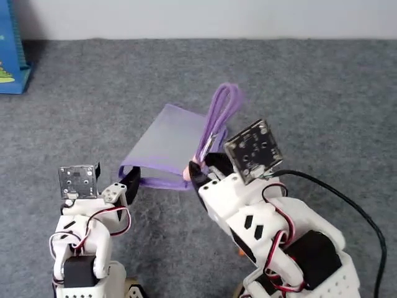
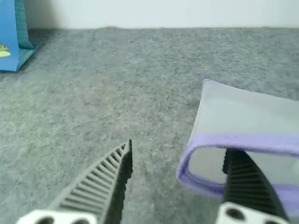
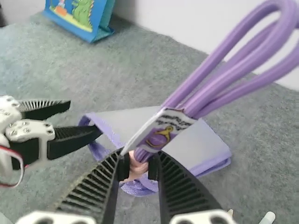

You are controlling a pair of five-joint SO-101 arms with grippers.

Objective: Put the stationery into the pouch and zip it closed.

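Note:
A pale lilac pouch (image 1: 167, 139) (image 2: 247, 116) (image 3: 201, 140) slopes up off the grey carpet, its purple-edged mouth raised and open, facing the arms. My left gripper (image 1: 127, 181) (image 2: 180, 150) is open at the mouth's left corner, with one finger (image 2: 243, 182) at the opening and the other out on the carpet. My right gripper (image 1: 195, 172) (image 3: 138, 161) is shut on the pouch's strap, a bundle of purple loops (image 1: 220, 108) (image 3: 224, 70) with a card label and a pink end. It holds the bundle tilted up over the pouch's right end.
A blue box (image 1: 9, 56) (image 2: 14, 37) (image 3: 81, 14) stands at the far left against the white wall. A black cable (image 1: 347, 205) runs off the right arm toward the right edge. Grey carpet spreads on all sides of the pouch.

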